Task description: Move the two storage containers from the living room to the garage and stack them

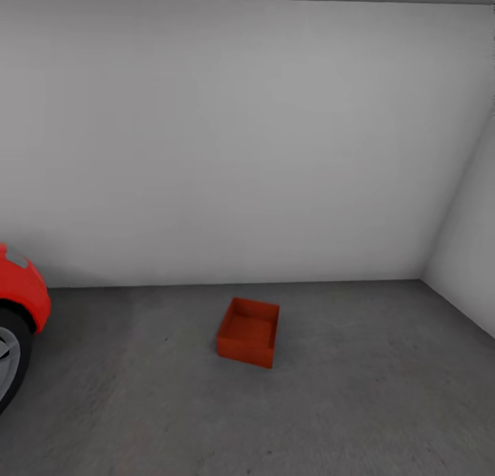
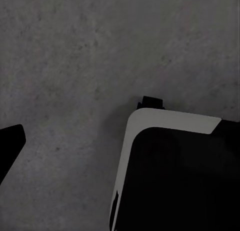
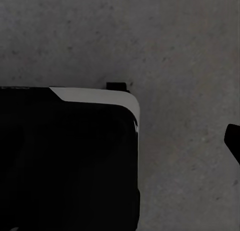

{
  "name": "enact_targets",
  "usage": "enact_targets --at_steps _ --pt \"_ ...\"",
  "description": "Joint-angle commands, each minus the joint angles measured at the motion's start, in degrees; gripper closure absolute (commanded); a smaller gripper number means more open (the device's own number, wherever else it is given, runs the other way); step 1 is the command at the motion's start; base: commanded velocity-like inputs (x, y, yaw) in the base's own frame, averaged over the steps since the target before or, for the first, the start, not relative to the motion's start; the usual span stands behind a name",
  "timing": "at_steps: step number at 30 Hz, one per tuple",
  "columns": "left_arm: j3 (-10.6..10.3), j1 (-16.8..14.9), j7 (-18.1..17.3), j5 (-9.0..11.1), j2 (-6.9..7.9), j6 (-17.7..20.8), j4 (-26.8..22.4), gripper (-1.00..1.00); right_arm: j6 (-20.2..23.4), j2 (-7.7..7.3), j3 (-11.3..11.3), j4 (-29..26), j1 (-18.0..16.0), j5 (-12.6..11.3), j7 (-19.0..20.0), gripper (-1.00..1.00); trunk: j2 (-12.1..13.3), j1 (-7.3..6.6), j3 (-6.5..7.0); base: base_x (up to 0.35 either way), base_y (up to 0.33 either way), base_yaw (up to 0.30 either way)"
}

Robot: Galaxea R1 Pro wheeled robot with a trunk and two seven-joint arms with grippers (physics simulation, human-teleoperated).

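On the garage's concrete floor [image 1: 385,393], one orange-red storage container [image 1: 249,332] sits open-topped near the grey wall [image 1: 240,139] beside a red car [image 1: 20,297], while both wrist views show the robot's base [image 2: 175,176] over concrete, jaw states indiscernible.

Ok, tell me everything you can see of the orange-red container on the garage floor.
The storage container is a plain orange-red rectangular bin with thin smooth walls, open on top and looking empty. It sits upright and flat on the dark grey concrete floor, turned slightly askew to the back wall, a little in front of it. Nothing touches it; the red car stands well off to its left.
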Motion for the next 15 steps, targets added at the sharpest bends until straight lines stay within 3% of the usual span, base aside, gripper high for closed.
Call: enact_targets --at_steps 1,15 --pt "-0.5 0.0 0.1 0.4 0.0 -0.1 0.0 -1.0 -0.4 0.03 0.5 0.2 0.0 -0.5 -0.1 -1.0 -0.1 0.01 0.02 0.0 0.0 0.0" --pt "-0.5 0.0 0.1 0.4 0.0 -0.2 0.0 -1.0 -0.6 0.02 0.5 0.2 0.1 -0.5 -0.1 -1.0 -0.1 0.01 1.34 0.0 0.0 0.0"
